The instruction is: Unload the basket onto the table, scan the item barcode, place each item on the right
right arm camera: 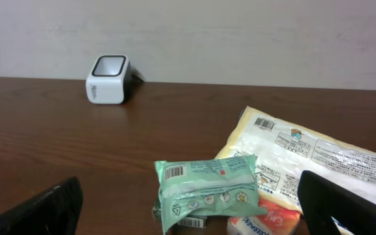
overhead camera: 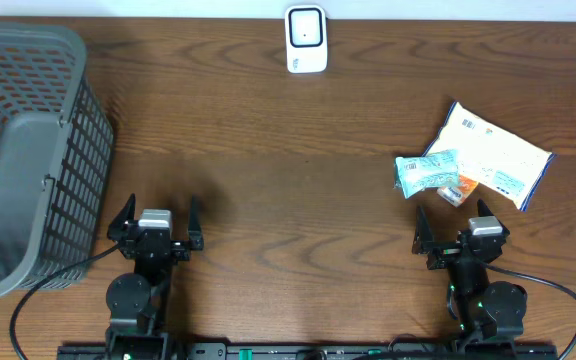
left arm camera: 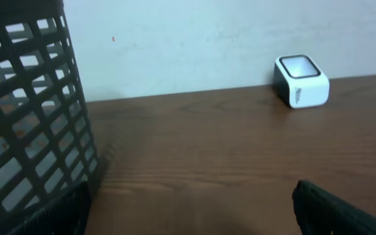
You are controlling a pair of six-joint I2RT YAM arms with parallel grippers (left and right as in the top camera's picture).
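The right hand [overhead camera: 458, 222] at 5 o'clock and the left hand [overhead camera: 159, 212] at 7 o'clock are both released and empty. The green packet [overhead camera: 428, 172] lies at 3 o'clock on the worktop [overhead camera: 298, 180]. Its long axis runs 9-to-3, with the barcode end toward 9. It touches the white packet [overhead camera: 493, 150] and an orange item [overhead camera: 458, 192], so I think a grasp may drag these along.

Black arms [overhead camera: 131, 295], forked hands [overhead camera: 161, 205], looping cables [overhead camera: 15, 322]

Table [overhead camera: 268, 150]: dark brown wood, pronounced grain, faint sheen.
Wall [left arm camera: 207, 39]: plain, off-white, met the table's far edge.
Light: even and soft; cast only weak shadows.
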